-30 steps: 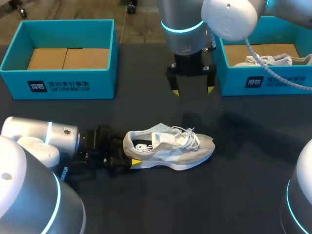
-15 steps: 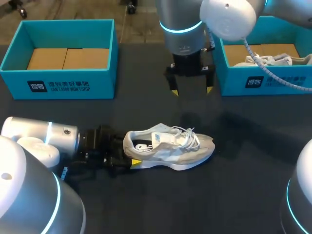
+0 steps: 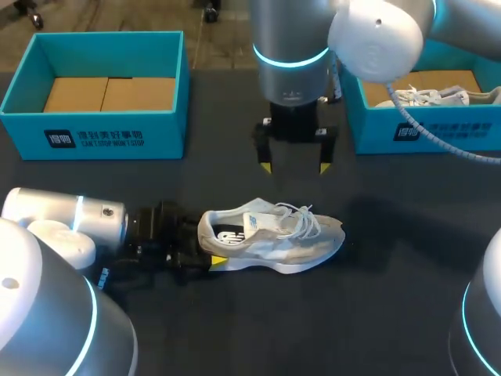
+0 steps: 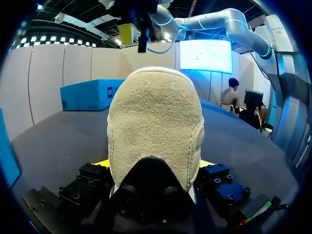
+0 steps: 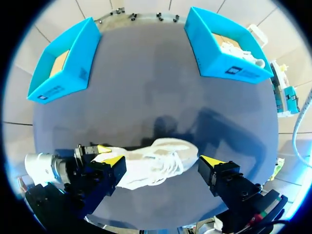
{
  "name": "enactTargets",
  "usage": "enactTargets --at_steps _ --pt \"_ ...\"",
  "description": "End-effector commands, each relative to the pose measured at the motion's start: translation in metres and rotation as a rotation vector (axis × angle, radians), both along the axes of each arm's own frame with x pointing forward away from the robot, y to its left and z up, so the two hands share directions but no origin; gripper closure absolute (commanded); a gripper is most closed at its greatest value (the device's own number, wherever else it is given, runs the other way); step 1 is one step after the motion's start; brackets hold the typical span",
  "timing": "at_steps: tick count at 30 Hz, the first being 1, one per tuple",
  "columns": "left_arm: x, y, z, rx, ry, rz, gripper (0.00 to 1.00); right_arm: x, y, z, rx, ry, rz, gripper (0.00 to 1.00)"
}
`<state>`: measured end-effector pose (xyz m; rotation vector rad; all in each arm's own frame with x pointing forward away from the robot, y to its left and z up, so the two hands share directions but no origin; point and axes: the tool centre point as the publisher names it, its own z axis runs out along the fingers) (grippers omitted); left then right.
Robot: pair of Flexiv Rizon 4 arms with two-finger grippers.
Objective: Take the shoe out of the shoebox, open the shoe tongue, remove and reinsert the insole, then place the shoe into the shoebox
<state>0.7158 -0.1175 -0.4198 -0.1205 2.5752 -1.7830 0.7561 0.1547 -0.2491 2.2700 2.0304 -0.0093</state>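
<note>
Table [image 3: 407,313]: dark matte top. Box [image 3: 438,131]: blue, open-topped, standing at the table's far right corner, with black print on the wall that faces the table's middle. Inside the box: spare shoe [image 3: 429,96], pale grey with white laces, lying close to that printed wall. Brown cardboard floor [image 3: 377,84] shows bare at the end of the box nearer the table's centre line.

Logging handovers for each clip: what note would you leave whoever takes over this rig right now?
Left gripper: shut on the shoe at its heel, shoe upright on the table.
Right gripper: open, hovering above the table beyond the shoe.
Left shoebox empty; right shoebox holds a second shoe.
Done: shoe out of its box.
To do: open tongue, insole out and back, rebox.
</note>
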Motion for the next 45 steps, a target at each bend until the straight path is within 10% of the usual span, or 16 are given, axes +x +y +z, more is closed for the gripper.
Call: enactTargets --at_steps 1,21,45 --pt "0.001 0.0 0.0 0.003 0.0 0.0 1.0 -0.013 0.014 -0.007 -0.011 0.019 -0.02 0.0" --pt "0.001 0.0 0.0 0.003 0.0 0.0 1.0 -0.046 0.07 -0.039 -0.077 0.042 0.012 0.0" --pt "0.001 0.0 0.0 0.003 0.0 0.0 1.0 -0.055 0.079 -0.087 -0.304 0.065 -0.047 0.0"
